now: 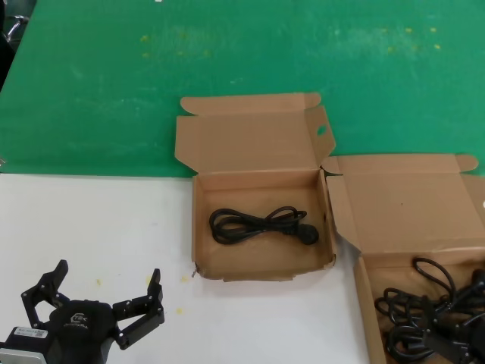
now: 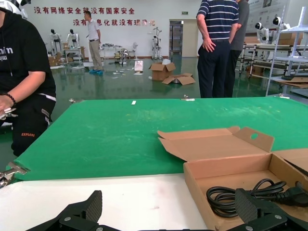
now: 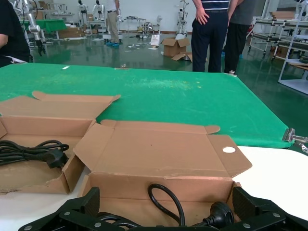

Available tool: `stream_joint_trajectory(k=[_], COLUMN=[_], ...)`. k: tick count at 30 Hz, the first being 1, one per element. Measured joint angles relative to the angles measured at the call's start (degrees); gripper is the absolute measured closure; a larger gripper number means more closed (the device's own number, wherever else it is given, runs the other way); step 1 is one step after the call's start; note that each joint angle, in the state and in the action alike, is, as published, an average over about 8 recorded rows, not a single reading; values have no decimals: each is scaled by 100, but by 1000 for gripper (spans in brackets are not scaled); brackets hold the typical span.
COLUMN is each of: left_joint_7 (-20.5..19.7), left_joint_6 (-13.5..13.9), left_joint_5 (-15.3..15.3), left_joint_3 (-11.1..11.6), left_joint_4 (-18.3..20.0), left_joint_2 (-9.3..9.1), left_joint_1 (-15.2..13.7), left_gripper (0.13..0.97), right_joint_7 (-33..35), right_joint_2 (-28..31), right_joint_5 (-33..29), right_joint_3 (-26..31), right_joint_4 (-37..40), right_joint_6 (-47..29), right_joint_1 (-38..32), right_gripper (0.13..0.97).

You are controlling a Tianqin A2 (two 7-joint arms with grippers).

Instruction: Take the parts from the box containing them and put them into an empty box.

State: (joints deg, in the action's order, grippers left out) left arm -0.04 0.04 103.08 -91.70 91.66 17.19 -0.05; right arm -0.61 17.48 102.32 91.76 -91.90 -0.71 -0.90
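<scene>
Head view: left tool [image 1: 106, 297], fingers apart, sits well left of cord [image 1: 261, 224] in box [image 1: 261, 269].

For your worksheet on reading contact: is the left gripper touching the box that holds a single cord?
Apart. The head view shows bare white table between the left gripper and the box holding one cord.

Glossy green hall floor [image 2: 125, 84], white wall with red lettering [image 2: 84, 15], metal shelving [image 2: 288, 53].
</scene>
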Motion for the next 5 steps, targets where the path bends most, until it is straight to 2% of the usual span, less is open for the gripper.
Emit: stream_joint_trajectory(k=[5], left_joint_7=[0], left_joint_6=[0], left_joint_5=[0], left_joint_3=[0], left_joint_4=[0], left_joint_2=[0], left_joint_1=[0], left_gripper=[132], right_joint_7=[0], right_joint_2=[0], right_joint_5=[0], right_joint_3=[0], right_joint_4=[0], right_joint_6=[0], right_joint_1=[0], right_gripper=[129])
